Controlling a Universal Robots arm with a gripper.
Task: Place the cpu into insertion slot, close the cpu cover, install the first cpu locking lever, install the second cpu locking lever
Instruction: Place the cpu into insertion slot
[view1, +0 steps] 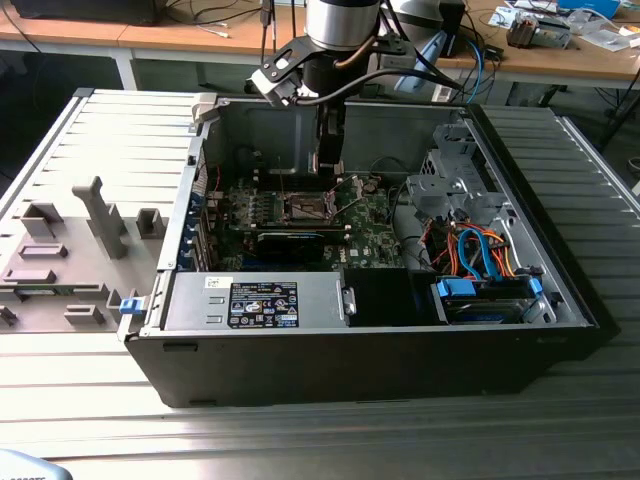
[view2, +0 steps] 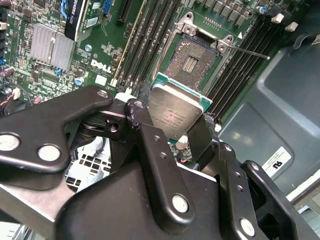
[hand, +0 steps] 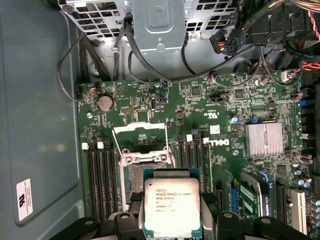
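Observation:
My gripper (view2: 170, 120) is shut on the cpu (view2: 175, 107), a flat square chip with a silvery top, clamped by two opposite edges between black fingers (view2: 145, 130). In the first wrist view the cpu (hand: 171, 200) hangs above the green circuit board (hand: 225, 100) and overlaps one edge of the insertion slot (hand: 142, 170). The slot's dark centre (view2: 192, 60) lies bare. The cpu cover (hand: 139, 128) stands swung open beside it, with a thin lever wire (hand: 166, 140) raised. In the exterior view the gripper (view1: 326, 170) reaches down into the case just behind the insertion slot (view1: 304, 208).
Rows of narrow memory slots (hand: 102, 175) flank the socket. A finned heat sink (hand: 263, 140) and a black card (view1: 290, 240) sit on the board. The case walls, power supply (view1: 255, 303), drive cage (view1: 455, 175) and cables (view1: 480, 255) hem the board in. A grey fixture (view1: 60, 260) lies outside.

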